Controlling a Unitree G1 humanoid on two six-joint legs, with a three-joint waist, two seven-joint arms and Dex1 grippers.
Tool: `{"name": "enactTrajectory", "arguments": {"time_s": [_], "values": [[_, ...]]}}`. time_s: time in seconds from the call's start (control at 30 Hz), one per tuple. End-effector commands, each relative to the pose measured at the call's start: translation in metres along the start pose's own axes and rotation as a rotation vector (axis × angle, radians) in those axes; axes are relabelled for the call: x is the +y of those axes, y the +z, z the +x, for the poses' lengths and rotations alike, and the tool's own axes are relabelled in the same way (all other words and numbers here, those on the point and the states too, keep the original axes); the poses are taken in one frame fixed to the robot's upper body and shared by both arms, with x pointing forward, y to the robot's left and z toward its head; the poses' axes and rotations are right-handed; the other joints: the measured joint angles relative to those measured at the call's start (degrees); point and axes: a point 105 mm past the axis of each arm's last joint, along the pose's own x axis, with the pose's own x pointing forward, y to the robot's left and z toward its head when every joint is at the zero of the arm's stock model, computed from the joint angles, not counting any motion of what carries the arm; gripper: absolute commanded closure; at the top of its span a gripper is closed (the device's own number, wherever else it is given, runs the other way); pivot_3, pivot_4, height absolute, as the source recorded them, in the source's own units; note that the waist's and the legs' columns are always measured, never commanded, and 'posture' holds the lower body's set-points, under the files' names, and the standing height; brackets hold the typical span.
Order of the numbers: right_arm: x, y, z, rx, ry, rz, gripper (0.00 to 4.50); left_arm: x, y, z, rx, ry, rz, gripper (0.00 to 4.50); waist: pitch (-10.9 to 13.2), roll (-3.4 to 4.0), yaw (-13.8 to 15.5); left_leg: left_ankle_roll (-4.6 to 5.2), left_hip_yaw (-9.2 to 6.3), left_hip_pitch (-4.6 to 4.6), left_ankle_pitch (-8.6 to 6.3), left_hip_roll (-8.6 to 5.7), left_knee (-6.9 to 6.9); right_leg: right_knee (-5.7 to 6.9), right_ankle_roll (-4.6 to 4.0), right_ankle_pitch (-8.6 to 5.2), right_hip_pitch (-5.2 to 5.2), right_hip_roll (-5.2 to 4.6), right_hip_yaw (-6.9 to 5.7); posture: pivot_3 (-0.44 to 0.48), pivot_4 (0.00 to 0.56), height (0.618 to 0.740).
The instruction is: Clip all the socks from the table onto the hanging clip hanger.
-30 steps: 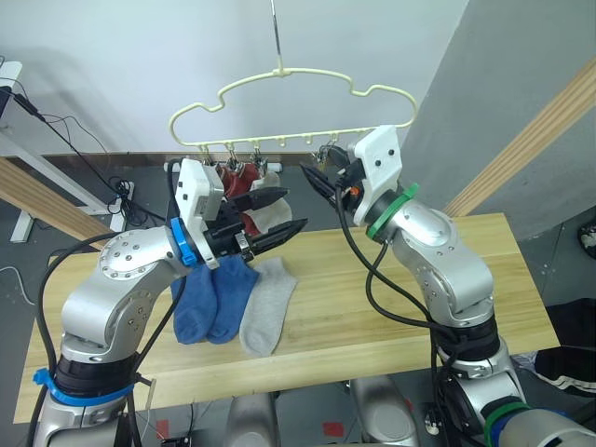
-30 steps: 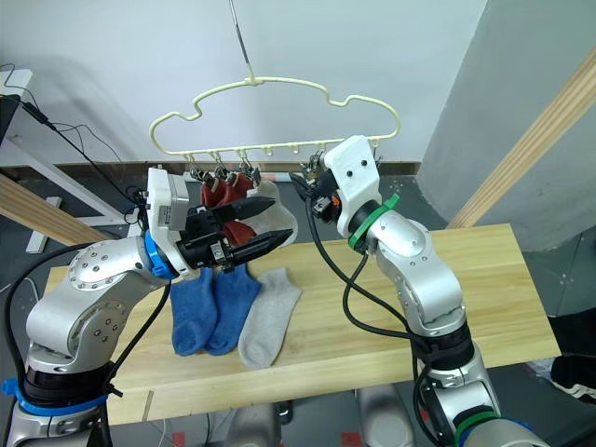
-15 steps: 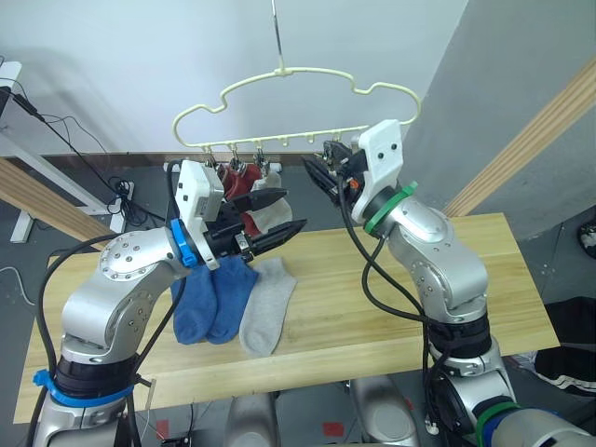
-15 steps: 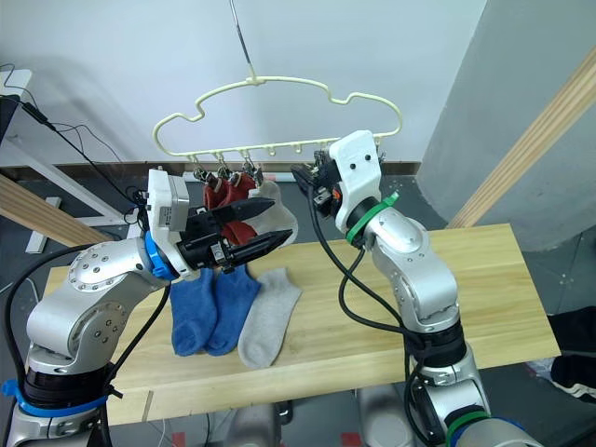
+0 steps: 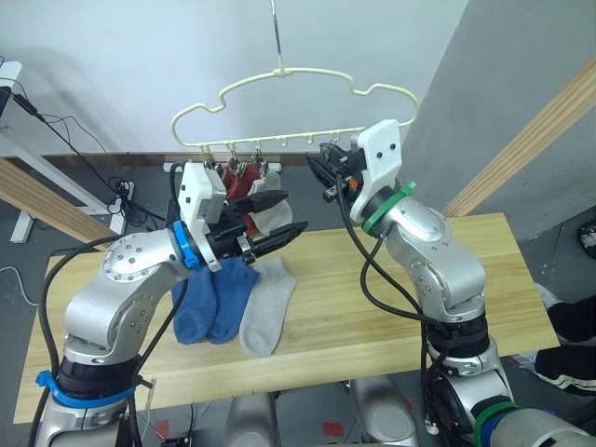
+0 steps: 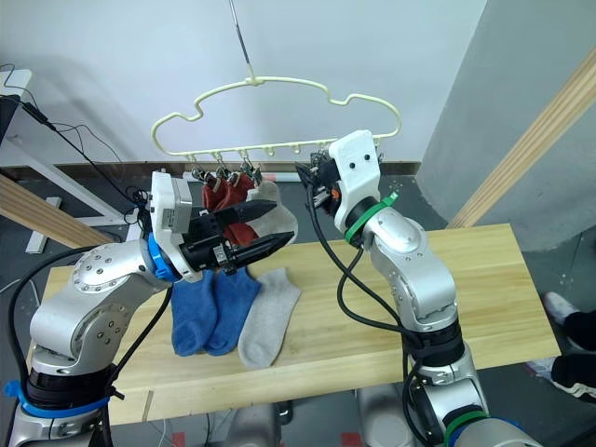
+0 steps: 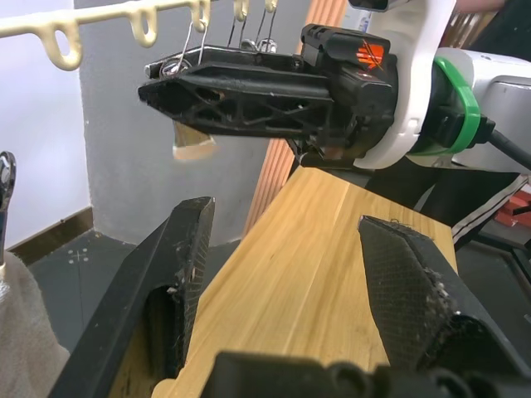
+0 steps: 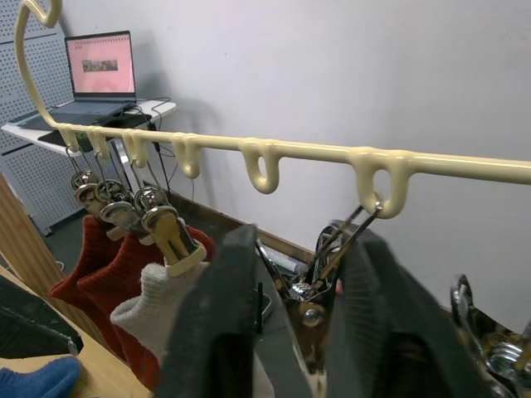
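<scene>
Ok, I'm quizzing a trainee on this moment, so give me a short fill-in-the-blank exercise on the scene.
1. On the table lie ___ socks.
2. The grey sock on the table lies beside two ___ ones.
3. The right gripper has its jaws around a metal ___ of the clip hanger.

Missing: three; blue; clip

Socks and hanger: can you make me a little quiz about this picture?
1. How many socks lie on the table?
2. True or false: the left tool holds a sock.
3. What does the right tool have between its fingers: A a metal clip, B a blue sock, C a cable?

Key: 1. Three: two blue, one grey sock. 2. False, it is open. 3. A, on the clip hanger.
</scene>
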Motion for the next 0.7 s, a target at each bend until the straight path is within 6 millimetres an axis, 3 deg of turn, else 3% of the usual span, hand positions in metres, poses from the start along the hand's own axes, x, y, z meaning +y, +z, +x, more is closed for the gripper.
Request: {"name": "enactTrajectory", "arguments": {"time_s": [0.03,0.33,0.43,0.5,0.57,0.63,0.7], "values": [[0.001,0.016,0.000,-0.066,0.007,0.001,4.25,-0.004,0.006,-0.001,-0.027,-0.008,0.030,1.45,0.00,0.00,0.00,0.00,0.00,0.00,0.00,0.00,0.00,0.00,0.00,0.00,0.00,0.00,0.00,-0.211,0.332,0.740],[0.001,0.015,-0.001,-0.065,0.006,0.008,4.42,-0.007,-0.002,-0.003,-0.013,0.013,-0.001,1.45,0.00,0.00,-0.02,0.00,0.00,0.00,0.00,0.00,0.00,0.00,0.00,0.00,0.00,0.00,0.00,-0.210,0.333,0.740],[0.001,0.014,0.000,-0.063,0.008,0.008,4.42,-0.006,-0.034,-0.014,0.064,0.125,-0.085,1.45,-0.03,0.04,-0.35,0.00,0.02,0.00,0.00,0.01,-0.01,-0.01,0.00,0.00,0.00,-0.01,0.03,-0.209,0.334,0.740],[0.001,0.014,0.000,-0.064,0.008,0.008,4.42,-0.009,-0.044,-0.018,0.080,0.155,-0.125,1.45,-0.03,0.04,-0.34,0.01,0.00,0.01,0.00,0.02,-0.02,0.01,0.00,0.00,-0.02,-0.04,0.06,-0.210,0.336,0.740],[0.001,0.013,-0.001,-0.059,0.011,0.008,4.42,-0.017,-0.072,-0.025,0.148,0.250,-0.145,1.09,-0.03,0.06,-0.23,0.00,-0.06,-0.14,0.00,0.03,-0.01,0.04,-0.02,0.01,-0.15,-0.04,-0.05,-0.210,0.336,0.740],[0.002,0.013,-0.001,-0.057,0.012,0.009,4.42,-0.021,-0.083,-0.029,0.175,0.291,-0.144,0.63,-0.03,0.06,-0.19,0.00,-0.05,-0.14,0.00,0.02,-0.01,0.03,-0.03,0.02,-0.15,-0.07,-0.01,-0.211,0.339,0.740],[0.003,0.012,-0.001,-0.052,0.019,0.010,4.42,-0.029,-0.108,-0.030,0.250,0.369,-0.134,0.08,-0.03,0.06,-0.16,0.01,-0.05,-0.16,0.00,0.02,-0.01,0.04,-0.03,0.02,-0.16,-0.13,-0.01,-0.211,0.343,0.740]]}}
